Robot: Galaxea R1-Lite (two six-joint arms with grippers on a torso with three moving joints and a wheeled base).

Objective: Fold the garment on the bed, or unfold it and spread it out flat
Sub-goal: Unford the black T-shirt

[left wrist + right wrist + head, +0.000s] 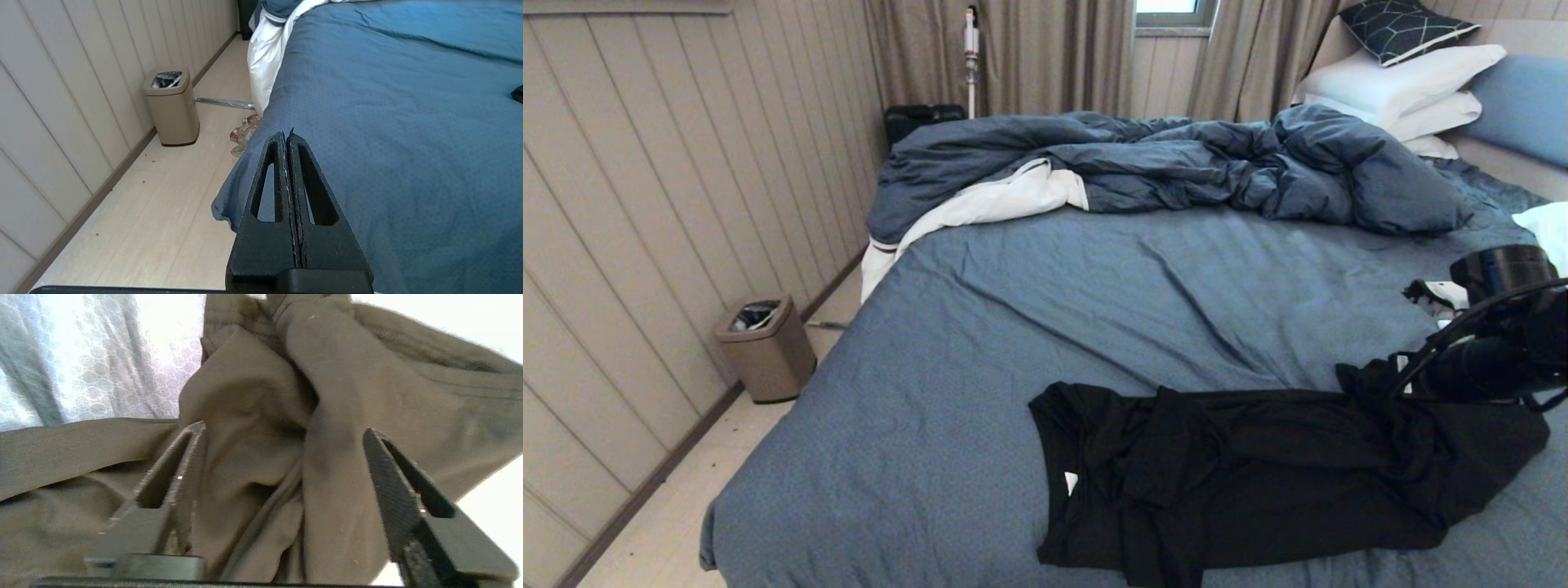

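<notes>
i see the garment point(1258, 482) bunched near the bed's point(1094, 286) front edge, white neck tag point(1070, 482) unreadable. my right wrist view shows the right gripper point(284, 433) spread wide over its folds; left gripper point(286, 136) pressed closed at the bed's left edge.

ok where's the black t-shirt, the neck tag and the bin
black T-shirt point(1258, 482): head view, crumpled middle.
neck tag point(1070, 483): head view, white label at collar.
bin point(768, 355): head view, left wall.

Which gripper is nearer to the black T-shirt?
The right gripper, open, is directly over the bunched black T-shirt. The left gripper, shut, is by the bed's edge, away from it.
</notes>
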